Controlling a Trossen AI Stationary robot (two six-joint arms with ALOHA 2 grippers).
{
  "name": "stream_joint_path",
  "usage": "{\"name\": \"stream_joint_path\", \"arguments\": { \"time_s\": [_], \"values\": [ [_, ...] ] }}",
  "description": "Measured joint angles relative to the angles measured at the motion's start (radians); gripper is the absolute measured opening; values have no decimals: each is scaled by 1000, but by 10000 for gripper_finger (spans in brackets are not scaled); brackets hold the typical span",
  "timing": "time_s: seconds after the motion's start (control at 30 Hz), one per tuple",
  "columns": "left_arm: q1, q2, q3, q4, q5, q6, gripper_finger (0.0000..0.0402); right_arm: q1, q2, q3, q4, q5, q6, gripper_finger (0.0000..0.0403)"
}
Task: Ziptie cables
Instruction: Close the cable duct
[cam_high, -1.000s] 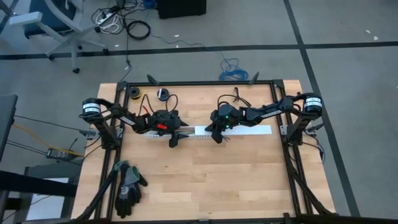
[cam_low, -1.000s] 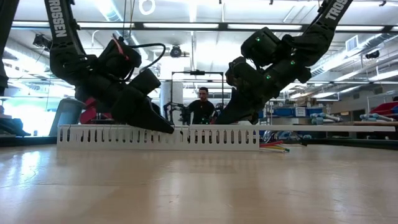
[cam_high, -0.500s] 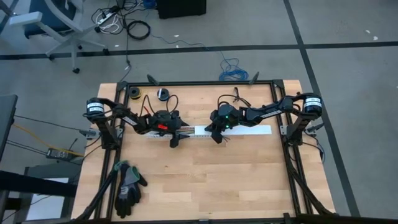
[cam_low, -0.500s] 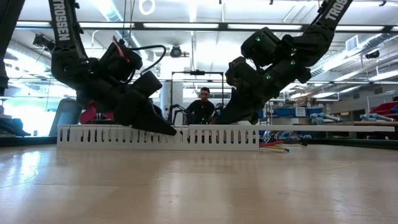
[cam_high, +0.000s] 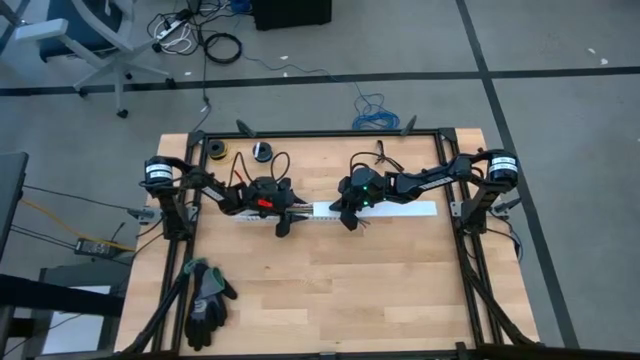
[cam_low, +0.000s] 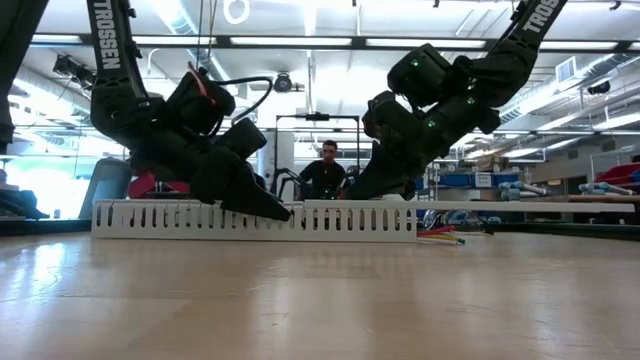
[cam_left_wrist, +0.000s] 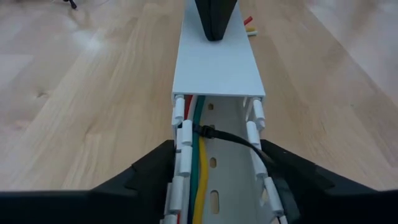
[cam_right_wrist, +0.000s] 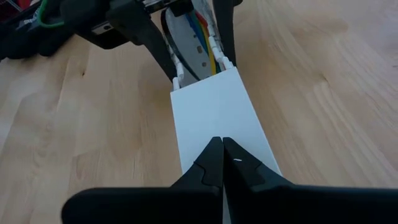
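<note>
A long white slotted duct (cam_high: 400, 209) lies across the table's middle, left to right. The cables (cam_left_wrist: 200, 155), red, green and yellow, run inside its open part, with a thin black tie (cam_left_wrist: 224, 138) laid across them. Their ends (cam_low: 440, 235) stick out past the duct's right end. A white cover (cam_left_wrist: 217, 68) closes the duct's right part. My left gripper (cam_left_wrist: 217, 168) is open, one finger outside each wall of the open part. My right gripper (cam_right_wrist: 217, 142) is shut on top of the cover. My left gripper's fingers (cam_left_wrist: 163, 167) stand close against the duct's two slotted walls (cam_left_wrist: 180, 140), coming in slanting down from the table's left; I cannot tell whether they touch. My right gripper presses its shut fingertips down on the cover's top face (cam_right_wrist: 214, 121), near the cover's left end, slanting down from the table's right. The duct rests flat on the table.
Black gloves (cam_high: 207, 300) lie at the near left corner. Two small rolls (cam_high: 213, 150) (cam_high: 262, 151) sit at the far left. A black frame (cam_high: 330, 133) rims the table. A person (cam_low: 328, 170) stands in the room beyond. Bare wood fills the near half.
My left gripper has slid a little along the duct toward my right gripper and sunk slightly, still astride the walls. My right gripper and the duct have kept still.
</note>
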Motion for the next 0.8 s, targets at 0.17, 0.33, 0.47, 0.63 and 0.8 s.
{"name": "stream_joint_path", "arguments": {
  "time_s": [0.17,0.33,0.47,0.63,0.8],
  "values": [
    [0,0,0,-2,0,0,229,0,0,0,10,0,-2,0],
    [0,0,0,-4,1,1,230,0,-34,-1,25,6,-11,0],
    [0,0,0,-7,1,1,230,0,-112,0,-26,7,-22,0],
    [0,0,0,-9,1,1,230,0,-228,-1,-255,39,-23,0],
    [0,0,0,-11,-10,1,230,1,-325,-1,-558,99,43,0]
  ]
}}
